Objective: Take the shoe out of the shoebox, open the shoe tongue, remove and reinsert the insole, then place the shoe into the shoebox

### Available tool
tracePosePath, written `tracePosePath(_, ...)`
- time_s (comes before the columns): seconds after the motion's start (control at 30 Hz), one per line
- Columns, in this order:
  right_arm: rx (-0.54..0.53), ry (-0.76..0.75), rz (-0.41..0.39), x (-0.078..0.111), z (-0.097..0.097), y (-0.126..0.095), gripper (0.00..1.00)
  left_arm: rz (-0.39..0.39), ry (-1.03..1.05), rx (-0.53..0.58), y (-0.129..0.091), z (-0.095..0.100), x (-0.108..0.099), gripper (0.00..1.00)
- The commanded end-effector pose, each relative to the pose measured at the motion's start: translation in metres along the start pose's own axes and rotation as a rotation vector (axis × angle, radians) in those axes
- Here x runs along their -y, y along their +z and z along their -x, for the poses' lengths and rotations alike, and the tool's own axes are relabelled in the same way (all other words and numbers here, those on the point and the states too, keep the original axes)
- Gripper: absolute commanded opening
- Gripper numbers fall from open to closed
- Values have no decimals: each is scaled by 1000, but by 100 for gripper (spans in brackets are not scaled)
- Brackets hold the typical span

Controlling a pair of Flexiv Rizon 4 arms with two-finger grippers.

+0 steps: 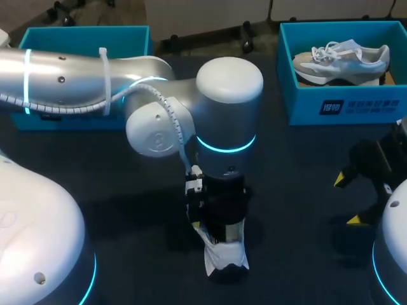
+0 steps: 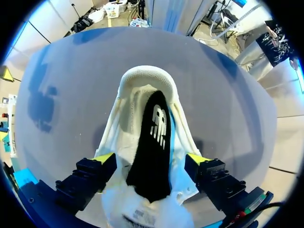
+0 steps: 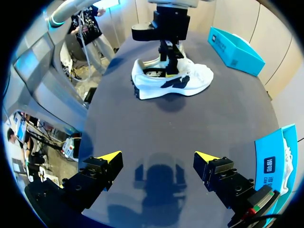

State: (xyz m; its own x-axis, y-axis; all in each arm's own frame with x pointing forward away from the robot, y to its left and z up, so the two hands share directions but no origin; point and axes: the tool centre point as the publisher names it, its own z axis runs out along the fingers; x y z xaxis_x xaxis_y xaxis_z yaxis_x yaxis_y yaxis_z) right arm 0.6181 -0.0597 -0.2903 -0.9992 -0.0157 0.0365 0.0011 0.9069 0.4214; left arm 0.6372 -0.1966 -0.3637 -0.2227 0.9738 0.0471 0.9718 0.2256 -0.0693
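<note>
A white shoe (image 1: 226,259) lies on the dark table near its front middle, under my left arm, which reaches in past the middle. In the left wrist view the shoe (image 2: 145,77) is seen from above with a black insole (image 2: 154,137) lying along its inside, the near end under the white tongue. My left gripper (image 2: 151,158) stands open, one yellow fingertip (image 2: 105,158) at each side of the shoe. From the right wrist the shoe (image 3: 190,78) appears side-on below that gripper. My right gripper (image 3: 157,156) is open over bare table at the right (image 1: 348,199), holding nothing.
A blue shoebox (image 1: 343,105) stands at the back right with a second pale shoe (image 1: 340,60) inside. Another blue box (image 1: 38,35) is at the back left, partly hidden by my left arm.
</note>
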Motion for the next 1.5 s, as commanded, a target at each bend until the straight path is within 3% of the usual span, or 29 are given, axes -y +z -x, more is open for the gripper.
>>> tracePosePath(0.03,2,0,-3,0,-1,1,100,-4,-2,5,-2,0,-6,100)
tracePosePath(0.73,2,0,-3,0,-1,1,100,5,-23,32,-25,-2,-34,100)
tracePosePath(1.27,2,0,-3,0,-1,1,100,34,-39,49,-67,-16,-73,100)
tracePosePath(1.43,2,0,-3,0,-1,1,100,2,-18,63,-82,-15,-87,100)
tracePosePath(1.5,2,0,-3,0,-1,1,100,-8,-10,63,-85,-13,-91,82)
